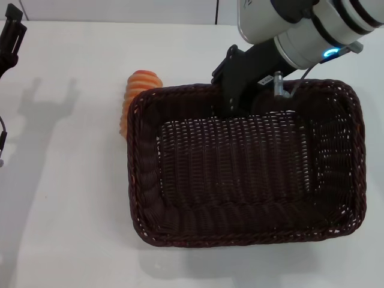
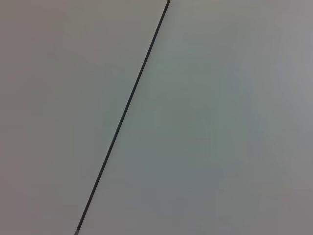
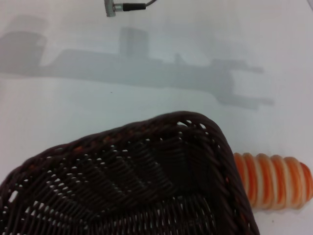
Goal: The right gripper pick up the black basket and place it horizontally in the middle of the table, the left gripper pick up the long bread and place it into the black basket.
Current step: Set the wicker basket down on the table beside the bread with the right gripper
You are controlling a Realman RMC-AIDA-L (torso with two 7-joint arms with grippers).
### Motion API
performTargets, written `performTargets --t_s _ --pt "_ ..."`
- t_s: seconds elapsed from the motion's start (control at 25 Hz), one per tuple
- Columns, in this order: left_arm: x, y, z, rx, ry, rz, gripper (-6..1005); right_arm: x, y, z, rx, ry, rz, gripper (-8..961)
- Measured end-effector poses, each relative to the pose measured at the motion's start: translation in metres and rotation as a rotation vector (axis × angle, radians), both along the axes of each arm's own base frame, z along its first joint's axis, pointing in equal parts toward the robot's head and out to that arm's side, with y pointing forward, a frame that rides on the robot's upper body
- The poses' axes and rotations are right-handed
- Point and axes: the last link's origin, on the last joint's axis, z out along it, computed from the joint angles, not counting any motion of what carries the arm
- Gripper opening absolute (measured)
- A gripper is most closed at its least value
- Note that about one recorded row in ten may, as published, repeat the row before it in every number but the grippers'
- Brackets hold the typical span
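Note:
The black basket (image 1: 246,168) fills the middle of the head view, long side across, casting a shadow on the table (image 1: 66,210) beneath its near edge. My right gripper (image 1: 231,107) reaches down from the upper right and is shut on the basket's far rim. The long bread (image 1: 137,85), orange with pale stripes, lies just beyond the basket's far left corner, partly hidden by the rim. In the right wrist view the basket's rim (image 3: 195,122) is close up, with the bread (image 3: 274,181) beside it. My left gripper (image 1: 12,37) hangs open at the far left edge, well away from both.
A silver connector with its cable (image 1: 278,84) hangs on the right arm above the basket's far rim. The left wrist view shows only a pale surface crossed by a thin dark seam (image 2: 124,112). White tabletop stretches to the left of the basket.

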Motion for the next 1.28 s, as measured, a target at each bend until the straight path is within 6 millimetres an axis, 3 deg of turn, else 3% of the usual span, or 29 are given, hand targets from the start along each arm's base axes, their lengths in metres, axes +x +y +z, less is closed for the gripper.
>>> performTargets --t_s 0.32,0.48,0.84,1.12,1.28 --pt "-0.001 -0.002 0.001 0.005 0.000 0.000 842 0.000 -0.005 -0.007 0.009 -0.008 -0.028 342" --pt "-0.002 -0.003 0.002 0.008 0.001 -0.002 842 0.004 -0.011 0.001 0.087 0.010 -0.055 375" --pt "-0.002 -0.002 0.004 0.011 0.005 -0.003 843 0.010 -0.018 0.015 0.166 0.056 -0.107 374" --pt "-0.002 -0.002 0.006 0.019 0.006 -0.007 843 0.006 -0.025 0.017 0.186 0.065 -0.110 373" --pt "-0.003 -0.003 0.007 0.024 0.006 -0.008 843 -0.005 -0.022 0.029 0.261 0.098 -0.083 372"
